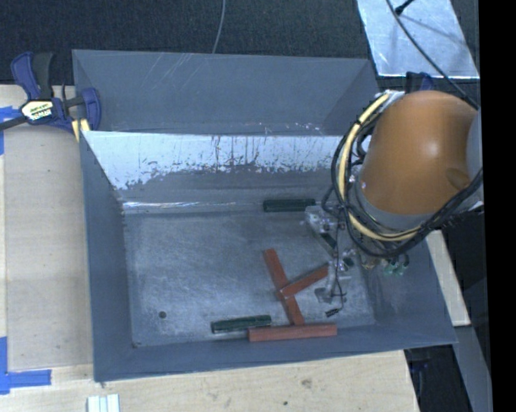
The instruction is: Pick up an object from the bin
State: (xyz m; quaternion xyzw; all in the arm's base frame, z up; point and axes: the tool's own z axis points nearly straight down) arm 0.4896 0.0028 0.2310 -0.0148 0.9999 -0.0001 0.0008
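Observation:
My gripper [334, 284] hangs low in the right part of the bin, under the orange-domed wrist. Its tip is at the right end of a short red-brown stick [301, 282] that lies slanted on the floor. This stick crosses a longer red-brown stick [276, 275], which runs from the middle of the bin down toward the front. Whether the gripper touches the short stick is unclear.
Another red-brown stick [292, 332] lies along the front wall, with a dark green bar [240, 326] just left of it. A second dark green bar [288, 206] rests against the back wall. The left third of the floor is bare metal.

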